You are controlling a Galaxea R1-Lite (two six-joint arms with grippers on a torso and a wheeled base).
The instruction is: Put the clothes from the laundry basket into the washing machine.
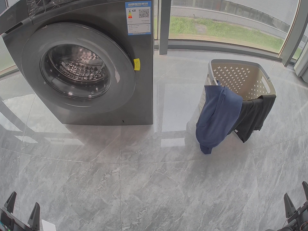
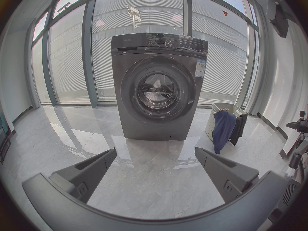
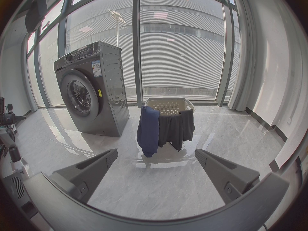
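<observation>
Glossy grey tiled floor (image 1: 154, 183) under tall windows (image 1: 224, 16); dark grey washing machine (image 1: 80, 58) upper left, beige plastic laundry basket (image 1: 240, 76) with draped clothes (image 1: 218, 119) right. Left hand (image 2: 154, 151) and right hand (image 3: 155, 151) spread.

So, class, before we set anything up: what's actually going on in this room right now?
Nothing is being handled yet. The left gripper and the right gripper are both open and empty, well short of the laundry basket. A blue garment and a black garment hang over the basket's near rim. It stands to the right of the washing machine, whose door looks shut.
</observation>
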